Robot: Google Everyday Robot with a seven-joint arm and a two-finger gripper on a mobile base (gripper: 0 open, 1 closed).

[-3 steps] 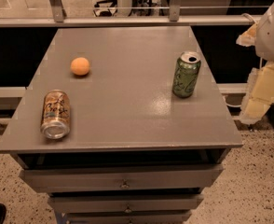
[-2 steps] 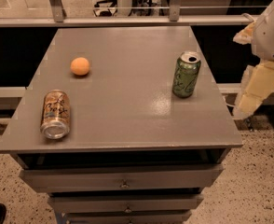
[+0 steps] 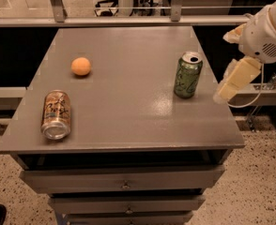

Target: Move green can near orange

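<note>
Gripper (image 3: pixel 229 86), pale and angled downward, hangs just past the right edge of the table (image 3: pixel 128 97), below the white arm housing. Whether it is spread or pressed together cannot be told from this view; it holds nothing.

Standing upright near the table's right edge, the green can (image 3: pixel 188 75) shows its silver top and pull tab. It is just beside the gripper, on the side facing the table's middle and at about the same height in the frame, the 2 not touching. The orange (image 3: pixel 81 66) sits well apart from the can on the far left side of the top, with bare table between them. 1 copper-brown can (image 3: pixel 56 115) lies on its side near the front left edge.

I judge the green can to be light, thin-walled and smooth: a hard squeeze would likely dent it, and a high or off-centre push could tip it. A level grasp across the middle of its body, with moderate force, looks safest.
</note>
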